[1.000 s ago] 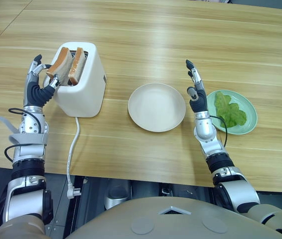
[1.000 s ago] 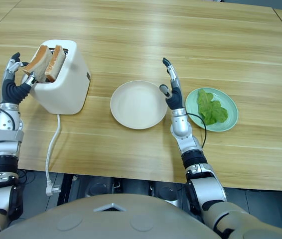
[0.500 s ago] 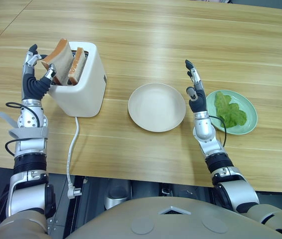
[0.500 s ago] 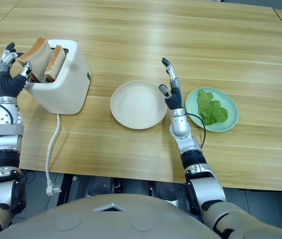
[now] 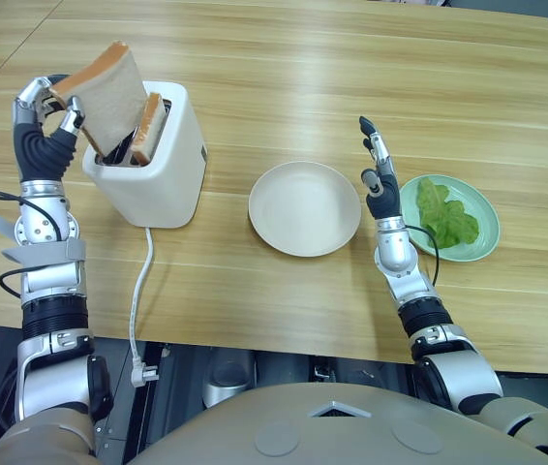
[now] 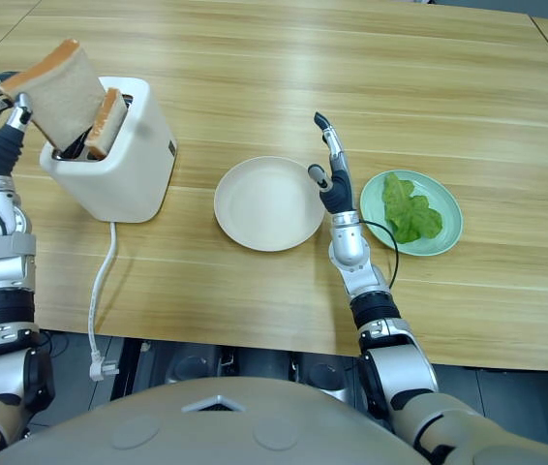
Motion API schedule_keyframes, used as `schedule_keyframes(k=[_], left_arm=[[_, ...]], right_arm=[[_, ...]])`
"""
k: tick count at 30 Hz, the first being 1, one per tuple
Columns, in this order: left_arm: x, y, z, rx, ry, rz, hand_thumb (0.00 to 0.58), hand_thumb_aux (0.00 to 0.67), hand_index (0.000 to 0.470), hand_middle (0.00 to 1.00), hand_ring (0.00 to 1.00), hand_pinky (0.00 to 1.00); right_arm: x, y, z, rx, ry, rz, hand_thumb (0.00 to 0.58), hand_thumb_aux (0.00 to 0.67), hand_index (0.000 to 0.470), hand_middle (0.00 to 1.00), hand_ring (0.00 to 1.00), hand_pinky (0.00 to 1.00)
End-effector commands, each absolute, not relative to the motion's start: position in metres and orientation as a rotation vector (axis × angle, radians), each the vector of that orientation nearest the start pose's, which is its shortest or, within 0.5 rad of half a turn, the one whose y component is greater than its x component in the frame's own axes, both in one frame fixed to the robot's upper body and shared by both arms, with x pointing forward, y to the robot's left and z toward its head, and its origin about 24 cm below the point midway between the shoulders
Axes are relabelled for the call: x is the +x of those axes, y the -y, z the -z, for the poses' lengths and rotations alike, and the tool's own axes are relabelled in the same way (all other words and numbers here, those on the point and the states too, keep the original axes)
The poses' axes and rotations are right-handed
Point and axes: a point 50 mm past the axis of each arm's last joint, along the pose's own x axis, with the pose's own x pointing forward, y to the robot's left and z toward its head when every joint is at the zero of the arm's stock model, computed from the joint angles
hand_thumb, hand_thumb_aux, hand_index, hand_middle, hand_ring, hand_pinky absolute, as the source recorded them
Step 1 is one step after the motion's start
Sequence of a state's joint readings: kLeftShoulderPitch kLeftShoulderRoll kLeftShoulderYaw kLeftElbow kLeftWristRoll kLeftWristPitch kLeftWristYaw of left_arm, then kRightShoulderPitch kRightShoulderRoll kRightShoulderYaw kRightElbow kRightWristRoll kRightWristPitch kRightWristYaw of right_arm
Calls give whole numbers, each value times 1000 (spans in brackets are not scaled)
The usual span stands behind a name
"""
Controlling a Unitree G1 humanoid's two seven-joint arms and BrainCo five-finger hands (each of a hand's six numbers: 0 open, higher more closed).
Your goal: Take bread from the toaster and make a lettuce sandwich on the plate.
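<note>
My left hand is shut on a slice of bread, held tilted and lifted almost free of the white toaster. A second slice still stands in the toaster's other slot. The empty cream plate lies at the table's middle. Just right of it my right hand stands upright and open, holding nothing. A green plate with a lettuce leaf sits right beside that hand.
The toaster's white cord trails off the table's front edge, its plug hanging below. Bare wooden table stretches behind the plates and toaster.
My left hand has pulled the outer slice up and leftward, from seated in its slot to nearly clear of the toaster. The right hand has stayed in place.
</note>
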State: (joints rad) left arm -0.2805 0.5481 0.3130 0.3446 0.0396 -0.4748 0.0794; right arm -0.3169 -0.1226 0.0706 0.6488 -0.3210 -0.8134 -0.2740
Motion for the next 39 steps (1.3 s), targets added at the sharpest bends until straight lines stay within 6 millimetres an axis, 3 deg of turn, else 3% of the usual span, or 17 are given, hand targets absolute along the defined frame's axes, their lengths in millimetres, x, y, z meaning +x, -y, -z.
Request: schedule_keyframes(k=[1,10,25,30,32,39], left_arm=[[278,-311,-163,523,553,-363,580,670,460,1000,1000,1000],[277,-311,-175,521,615,-397,580,670,460,1000,1000,1000],[260,-289,-226,335,887,-338,580,670,460,1000,1000,1000],[271,-260,-224,153,879,-207,580,670,460,1000,1000,1000],[280,-239,-217,67,840,-128,580,670,460,1000,1000,1000],[308,-169,-165,-111,595,90,580,670,460,1000,1000,1000]], right_arm=[[288,134,-50,-331,504,-69,0,0,0,0,0,0],[288,133,-49,-331,501,-72,0,0,0,0,0,0],[289,135,-51,-332,508,-60,0,0,0,0,0,0],[290,144,-53,-339,512,-23,0,0,0,0,0,0],[289,150,-56,-344,521,1,0,0,0,0,0,0],[286,183,-66,-399,537,88,0,0,0,0,0,0]])
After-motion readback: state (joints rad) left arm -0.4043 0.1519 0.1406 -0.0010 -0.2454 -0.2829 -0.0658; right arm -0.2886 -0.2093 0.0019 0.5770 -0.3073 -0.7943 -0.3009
